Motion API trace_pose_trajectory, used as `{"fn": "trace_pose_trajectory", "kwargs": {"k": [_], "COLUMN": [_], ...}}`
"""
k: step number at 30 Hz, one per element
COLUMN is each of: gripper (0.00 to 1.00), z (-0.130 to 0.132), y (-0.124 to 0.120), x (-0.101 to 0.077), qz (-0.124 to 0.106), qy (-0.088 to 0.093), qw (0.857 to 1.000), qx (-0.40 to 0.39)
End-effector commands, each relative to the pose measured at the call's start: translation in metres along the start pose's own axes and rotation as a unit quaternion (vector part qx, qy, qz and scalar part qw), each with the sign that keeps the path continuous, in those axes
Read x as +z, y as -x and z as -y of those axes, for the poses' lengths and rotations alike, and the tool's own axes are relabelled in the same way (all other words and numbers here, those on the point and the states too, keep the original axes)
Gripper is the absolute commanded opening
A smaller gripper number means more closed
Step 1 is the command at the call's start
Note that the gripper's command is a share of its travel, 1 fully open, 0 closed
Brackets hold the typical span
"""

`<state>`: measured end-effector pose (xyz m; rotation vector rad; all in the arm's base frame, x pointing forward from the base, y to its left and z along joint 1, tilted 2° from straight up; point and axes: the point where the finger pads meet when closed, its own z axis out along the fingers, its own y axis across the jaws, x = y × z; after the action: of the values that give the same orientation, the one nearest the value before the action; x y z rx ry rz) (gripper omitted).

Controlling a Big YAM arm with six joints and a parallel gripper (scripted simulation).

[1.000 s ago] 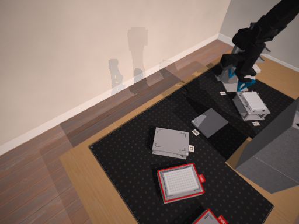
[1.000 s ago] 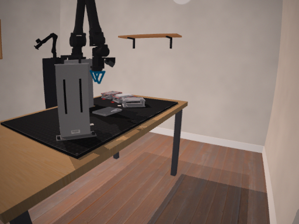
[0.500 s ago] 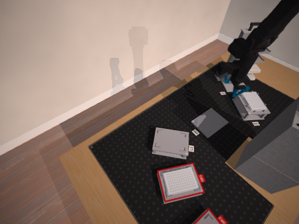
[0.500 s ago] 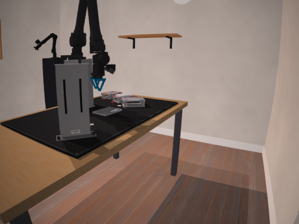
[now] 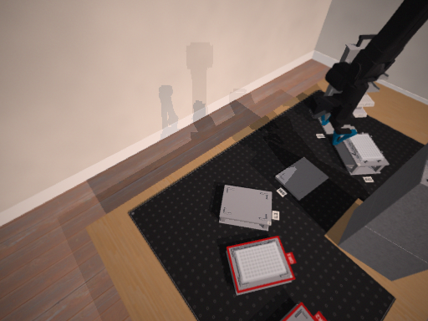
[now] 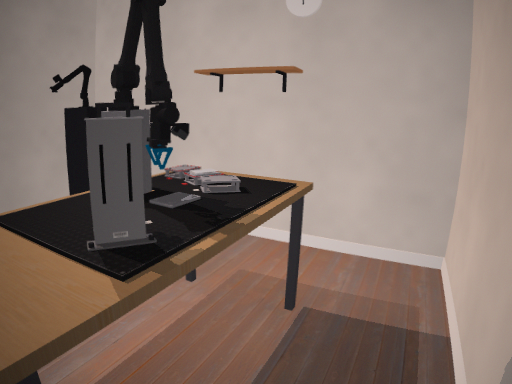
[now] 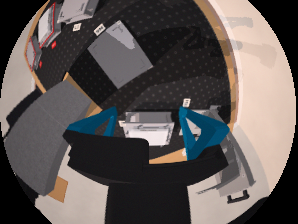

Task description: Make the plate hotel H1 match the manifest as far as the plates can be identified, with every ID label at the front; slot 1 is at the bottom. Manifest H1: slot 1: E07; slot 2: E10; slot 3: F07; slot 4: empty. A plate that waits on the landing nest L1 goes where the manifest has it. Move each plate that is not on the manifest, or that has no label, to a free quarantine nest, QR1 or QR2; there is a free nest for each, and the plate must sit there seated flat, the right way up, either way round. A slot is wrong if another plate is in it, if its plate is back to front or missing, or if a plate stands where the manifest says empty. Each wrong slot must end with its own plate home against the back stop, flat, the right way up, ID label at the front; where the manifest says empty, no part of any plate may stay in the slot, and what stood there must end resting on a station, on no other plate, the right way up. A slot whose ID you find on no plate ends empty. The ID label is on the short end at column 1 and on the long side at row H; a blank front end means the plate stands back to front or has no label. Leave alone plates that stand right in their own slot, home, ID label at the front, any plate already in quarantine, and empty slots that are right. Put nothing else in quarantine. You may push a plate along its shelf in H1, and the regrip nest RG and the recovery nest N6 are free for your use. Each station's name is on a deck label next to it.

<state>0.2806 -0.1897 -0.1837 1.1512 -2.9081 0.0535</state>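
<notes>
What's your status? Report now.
Gripper open, empty, hovering by the plate on its raised nest. Plate untouched. Nothing in the way.

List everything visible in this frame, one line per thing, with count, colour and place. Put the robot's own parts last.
Plate hotel: one, grey tower, near end of the mat.
Mat: one, black, dotted, covering most of the table.
Table: one, wood top, dark legs.
Raised nest with white well plate: one, grey, under the gripper.
Flat plate: one, dark grey, mid-mat.
Empty nest: one, light grey, mid-mat.
Red-rimmed nests: two; one holding a white well plate, one cut off at the frame's edge.
Deck labels: several, white or red, unreadable.
Wall shelf: one, wood.
Arms: two, black.
Gripper: one, blue fingers, open, holding nothing.
</notes>
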Motion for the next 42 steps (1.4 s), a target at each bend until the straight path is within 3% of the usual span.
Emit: {"fn": "trace_pose_trajectory", "kwargs": {"k": [1, 18, 42], "gripper": [1.0, 1.0, 1.0], "z": [0.009, 0.009, 0.011], "y": [0.001, 0.001, -0.003], "x": [-0.004, -0.004, 0.037], "qz": [0.002, 0.002, 0.001], "qy": [-0.01, -0.01, -0.01], "qw": [1.0, 1.0, 1.0], "qx": [0.001, 0.001, 0.001]}}
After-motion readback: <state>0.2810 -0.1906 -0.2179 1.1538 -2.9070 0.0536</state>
